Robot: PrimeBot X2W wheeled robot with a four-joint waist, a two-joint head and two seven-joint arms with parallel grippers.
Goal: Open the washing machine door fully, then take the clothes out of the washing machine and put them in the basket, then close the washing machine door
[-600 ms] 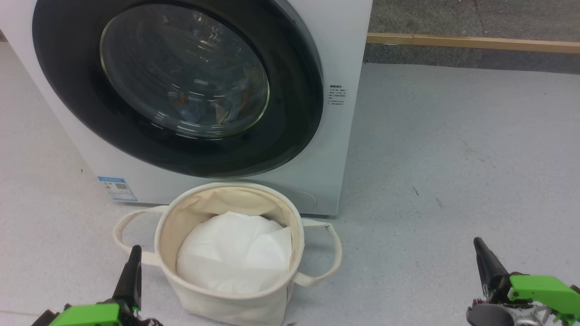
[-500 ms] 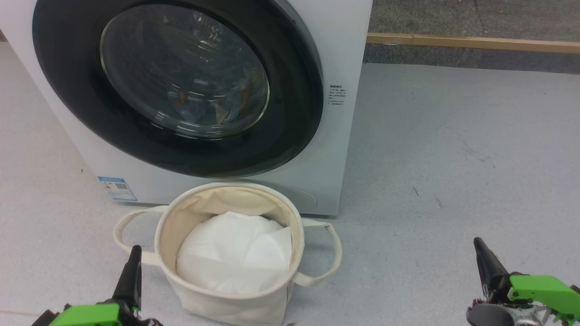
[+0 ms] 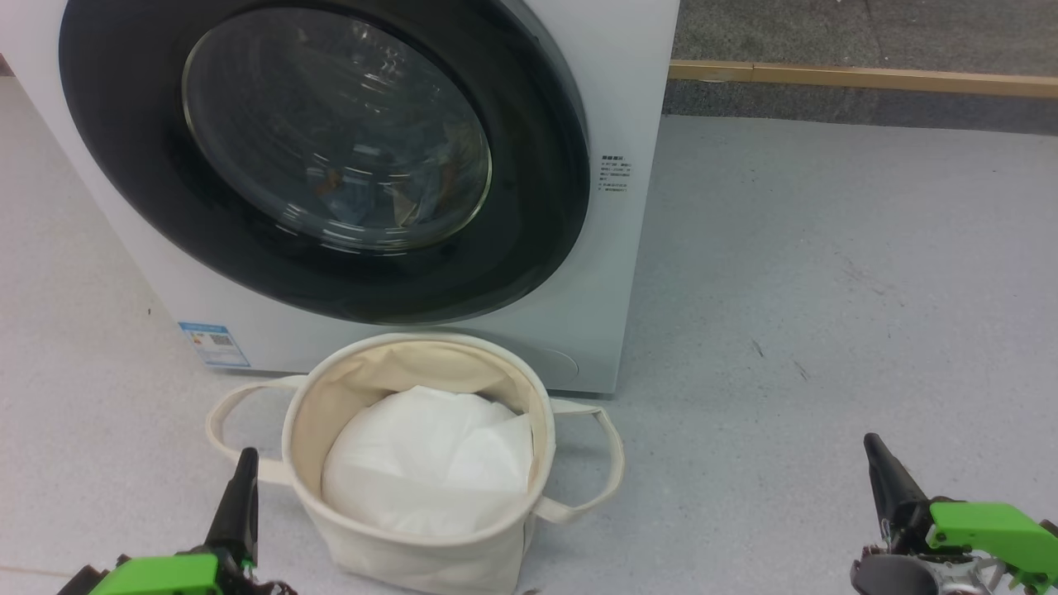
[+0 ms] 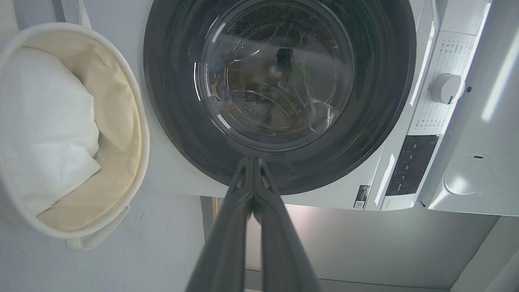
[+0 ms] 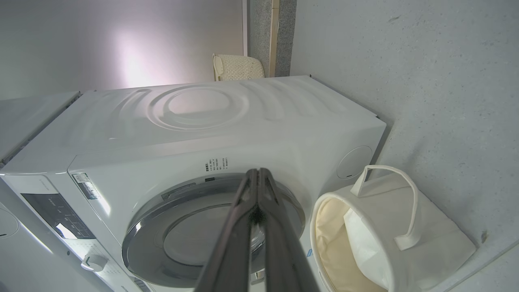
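The washing machine (image 3: 632, 99) stands ahead with its door (image 3: 124, 173) lying shut against the front. Through the glass I make out the clothes (image 3: 359, 198) dimly, bluish with orange-brown bits, low in the drum. The cream basket (image 3: 541, 413) sits on the floor just before the machine and holds plain white stuffing (image 3: 430, 463). My left gripper (image 3: 240, 487) is shut, low beside the basket's left handle. My right gripper (image 3: 880, 467) is shut, far to the basket's right. In the left wrist view the shut fingertips (image 4: 252, 162) point at the door's black ring (image 4: 170, 101); the right wrist's gripper (image 5: 257, 173) points at the door (image 5: 142, 235).
A small blue sticker (image 3: 213, 344) marks the machine's lower front. The control knob (image 4: 446, 88) and dark panel sit at its top, with another white appliance (image 4: 478, 121) stacked on it. A wooden strip (image 3: 860, 78) borders the grey floor at the back. A woven hamper (image 5: 237, 67) stands behind the machine.
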